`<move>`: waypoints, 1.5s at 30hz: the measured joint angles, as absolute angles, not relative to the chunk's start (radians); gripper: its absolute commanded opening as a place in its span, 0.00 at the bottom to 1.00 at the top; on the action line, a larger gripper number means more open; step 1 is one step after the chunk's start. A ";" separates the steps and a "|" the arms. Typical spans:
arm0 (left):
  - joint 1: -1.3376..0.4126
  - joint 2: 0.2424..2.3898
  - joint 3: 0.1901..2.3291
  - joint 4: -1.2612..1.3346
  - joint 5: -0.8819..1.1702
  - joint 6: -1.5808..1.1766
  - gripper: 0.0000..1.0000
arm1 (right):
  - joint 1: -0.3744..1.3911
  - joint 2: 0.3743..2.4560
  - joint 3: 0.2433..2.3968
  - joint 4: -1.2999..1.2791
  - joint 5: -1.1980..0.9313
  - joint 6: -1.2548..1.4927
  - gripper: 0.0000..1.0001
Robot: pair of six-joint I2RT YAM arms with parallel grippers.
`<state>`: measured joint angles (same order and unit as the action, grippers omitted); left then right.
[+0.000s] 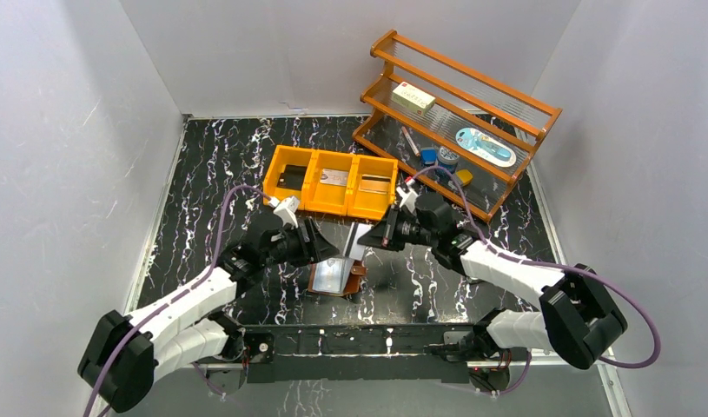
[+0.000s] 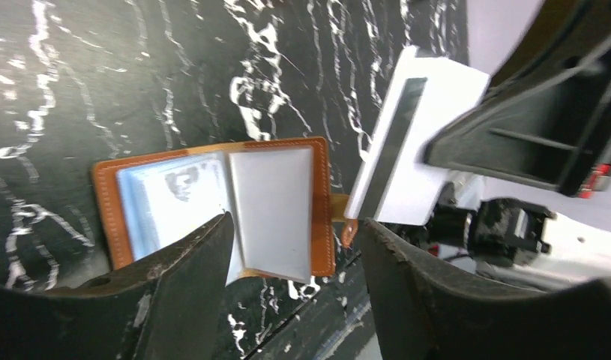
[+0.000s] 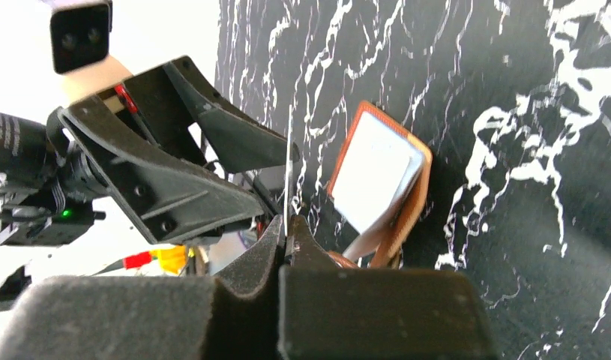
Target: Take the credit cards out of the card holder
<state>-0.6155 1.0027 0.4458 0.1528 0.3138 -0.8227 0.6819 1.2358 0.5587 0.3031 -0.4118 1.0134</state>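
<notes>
**R pincer has 1 card out of holder; drop-off is next.**

Top view: card holder point(image 1: 337, 278) lies open on counter point(image 1: 211, 156), at 6 o'clock of the orange bin point(image 1: 341, 208). Right pincer point(image 1: 372, 239) is clamped on 1 credit card point(image 1: 356, 245) just above it. Left pincer point(image 1: 324, 248) is spread, holding nothing, at holder's 10 o'clock. Bin has 3 compartments, 1 card-like item each. L wrist view: 1 holder; can't tell if sleeves hide more cards. R wrist view: card sits edge-on betw. shut tips. Judged step: this card is extracted. Next calls for carrying it toward 12 o'clock and releasing over bin.

Right hand point(image 1: 373, 238) pinching card point(image 1: 357, 243) above open wallet point(image 1: 334, 278).
</notes>
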 measured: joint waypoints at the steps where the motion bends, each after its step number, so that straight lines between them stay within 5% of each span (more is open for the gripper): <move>1: -0.616 0.989 0.453 0.126 0.293 -0.815 0.66 | 0.682 1.236 0.582 0.280 -0.400 0.998 0.00; 6: -0.616 0.961 0.523 -0.070 0.137 -0.744 0.85 | 0.682 1.263 0.712 0.173 -0.338 0.907 0.00; 11: -0.593 0.944 0.590 -0.241 -0.012 -0.690 0.94 | 0.682 1.371 0.869 0.063 -0.295 0.813 0.00; 24: -0.228 1.012 0.734 -0.444 -0.020 -0.567 0.98 | 0.683 1.654 1.264 -0.112 -0.188 0.629 0.00; 45: -0.212 0.960 0.738 -0.480 -0.150 -0.453 0.98 | 0.714 2.326 2.185 -0.514 0.305 0.167 0.00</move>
<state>-0.2123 0.9604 0.7376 -0.4797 -0.1501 -0.4530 0.7143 2.3260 2.1849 -0.5140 0.3050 0.1665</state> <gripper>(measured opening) 0.982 0.020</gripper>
